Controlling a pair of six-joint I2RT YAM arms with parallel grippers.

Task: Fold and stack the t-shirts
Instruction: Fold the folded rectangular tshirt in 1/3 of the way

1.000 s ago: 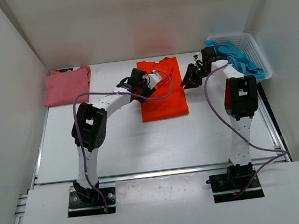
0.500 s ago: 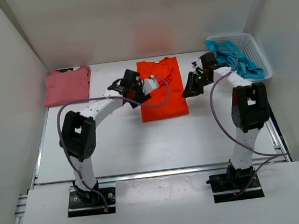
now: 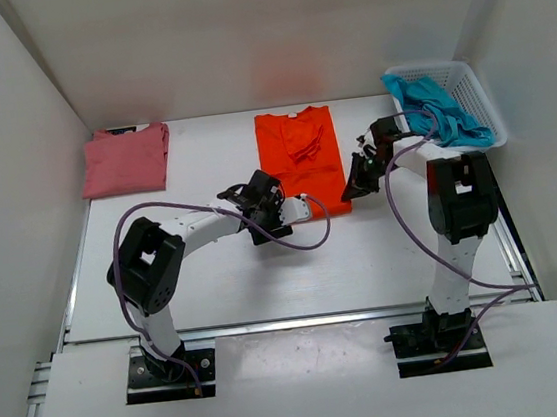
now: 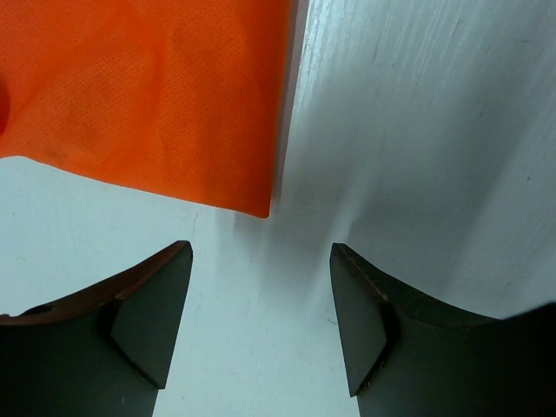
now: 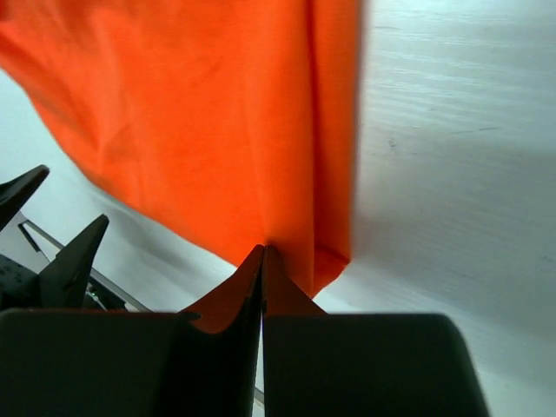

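Orange t-shirt lies flat at the middle of the table, its long axis running from the robot's side toward the back wall, with the collar at the far end and the hem nearest the arms. The right gripper is clenched, jaws pressed together at the near right corner of the hem, where the wrist view shows cloth running right into the fingertips. The left gripper hangs with jaws spread wide and nothing between them. The near left corner of the hem sits just ahead of the gap, not yet inside it. Each arm is nearest its own corner. A lengthwise fold, judging by this layout, would carry the hem away from the robot toward the collar, so the left side needs a grip first. Bare tabletop shows on both sides of the shirt and in front of the hem. The pink t-shirt rests folded at the far left, well apart and likely the base of the stack. The teal t-shirt is heaped in the white basket at the far right.
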